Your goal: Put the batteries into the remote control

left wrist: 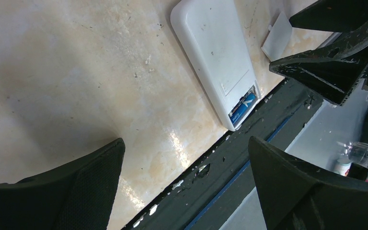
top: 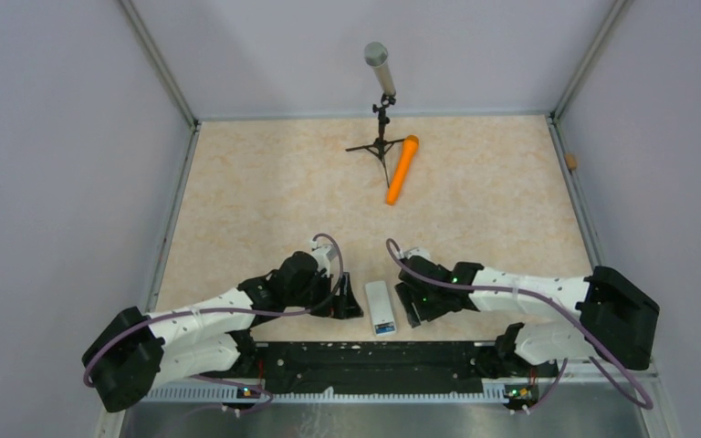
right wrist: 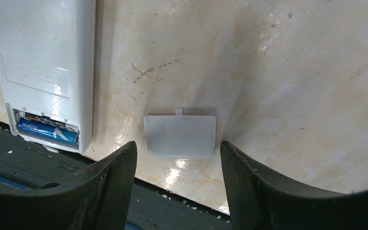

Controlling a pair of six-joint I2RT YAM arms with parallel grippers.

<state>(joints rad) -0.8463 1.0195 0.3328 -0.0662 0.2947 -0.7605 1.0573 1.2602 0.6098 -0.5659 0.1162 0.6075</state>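
Remote control (top: 381, 307) back-up, lower centre of top view, between arms. Batteries (right wrist: 48, 129) in open bay (both seated, seemingly). Battery cover (right wrist: 180, 136) loose beside remote, unfitted. Left gripper (left wrist: 186, 143), right gripper (right wrist: 177, 146): fingers spread, empty.

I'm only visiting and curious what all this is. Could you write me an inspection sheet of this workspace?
Surface: beige marbled table, scuffed, specks near the front edge.
Job's things: white remote control face down, compartment open, batteries inside; cover loose beside it.
Clutter: microphone on tripod, orange cylinder, far end.
Pincers: left pincer open, empty; right pincer open, by the cover.
Cables: purple cables along both arms.
Surroundings: plain pale walls.
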